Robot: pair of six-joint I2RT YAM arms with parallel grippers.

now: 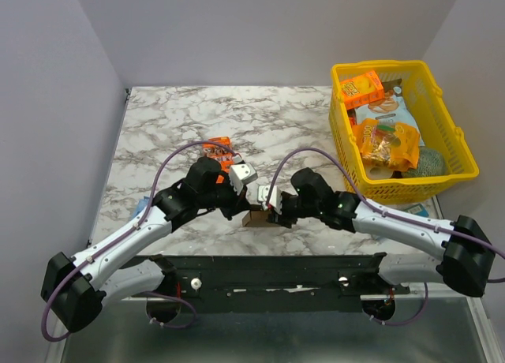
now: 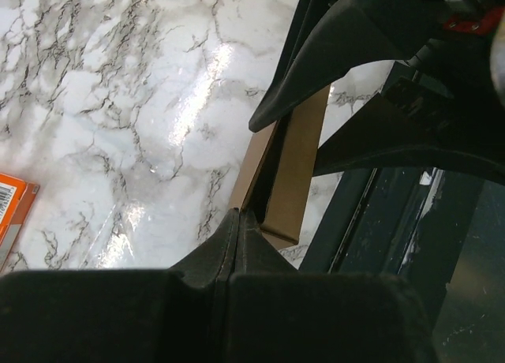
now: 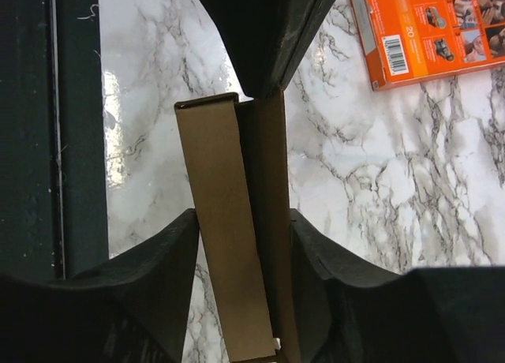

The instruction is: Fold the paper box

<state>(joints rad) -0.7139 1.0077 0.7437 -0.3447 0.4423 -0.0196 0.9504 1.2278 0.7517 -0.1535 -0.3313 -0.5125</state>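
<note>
Showed right fingers [image 3: 158, 276] closing across the long sides of the paper box [image 3: 225, 221], and left fingers [image 2: 223, 241] pressed together at its end; could not tell whether pinching a flap. Found the box at the table's [image 1: 197, 110] near edge, midway along. Judged squaring-up underway: needed an even squeeze, without crushing the walls.

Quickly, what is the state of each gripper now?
Left gripper: closed, pinching the paper box.
Right gripper: closing on the paper box too.
</note>
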